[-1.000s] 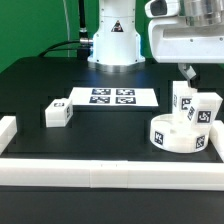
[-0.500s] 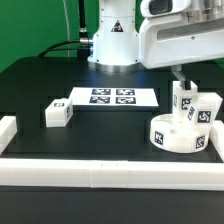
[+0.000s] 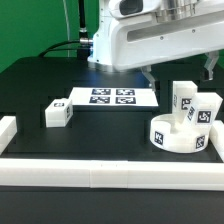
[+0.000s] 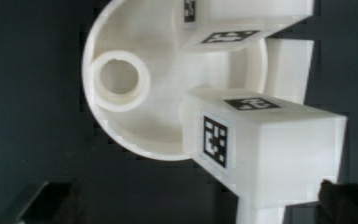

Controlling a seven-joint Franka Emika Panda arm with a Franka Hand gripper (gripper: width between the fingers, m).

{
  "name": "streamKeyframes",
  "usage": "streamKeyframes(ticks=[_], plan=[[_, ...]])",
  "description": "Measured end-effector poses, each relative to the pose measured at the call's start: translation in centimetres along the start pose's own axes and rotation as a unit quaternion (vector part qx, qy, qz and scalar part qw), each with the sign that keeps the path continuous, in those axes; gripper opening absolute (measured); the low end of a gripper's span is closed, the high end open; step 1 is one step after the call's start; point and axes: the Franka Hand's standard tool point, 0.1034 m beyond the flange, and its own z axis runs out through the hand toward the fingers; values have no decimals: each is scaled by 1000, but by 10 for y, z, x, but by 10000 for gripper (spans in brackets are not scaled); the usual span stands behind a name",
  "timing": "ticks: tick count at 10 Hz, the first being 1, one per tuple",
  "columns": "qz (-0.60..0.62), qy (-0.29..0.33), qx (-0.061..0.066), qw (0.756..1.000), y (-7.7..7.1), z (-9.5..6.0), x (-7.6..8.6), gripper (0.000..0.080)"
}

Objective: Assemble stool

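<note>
The stool's round white seat [image 3: 176,140] lies at the exterior view's right, with a tag on its side. Two blocky white legs [image 3: 183,100] [image 3: 207,112] stand on it, the left one upright, the right one tilted. A third leg [image 3: 56,113] lies loose at the left. My gripper [image 3: 180,70] hangs open above the seat, touching nothing. In the wrist view the seat [image 4: 149,120] shows an empty leg hole near its rim, and a tagged leg [image 4: 265,150] rises toward the camera. The gripper [image 4: 190,205] has its dark fingertips [image 4: 48,200] wide apart, gripping nothing.
The marker board [image 3: 112,97] lies flat in the middle, in front of the robot's base [image 3: 112,45]. White border rails run along the front [image 3: 110,172], the left [image 3: 8,130] and the right [image 3: 219,140] of the black table.
The hand has swung from the upper right toward the exterior view's left and looms larger. The jaws stay open. Seat and legs have not moved.
</note>
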Motion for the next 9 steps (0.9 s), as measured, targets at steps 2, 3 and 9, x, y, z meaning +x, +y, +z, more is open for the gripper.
streamKeyframes(ticks=[2, 3, 9], plan=[[1, 0, 0, 1000, 1, 0, 0, 649], [-7, -1, -5, 1000, -1, 1, 0, 649], [-110, -7, -44, 993, -30, 13, -2, 649]])
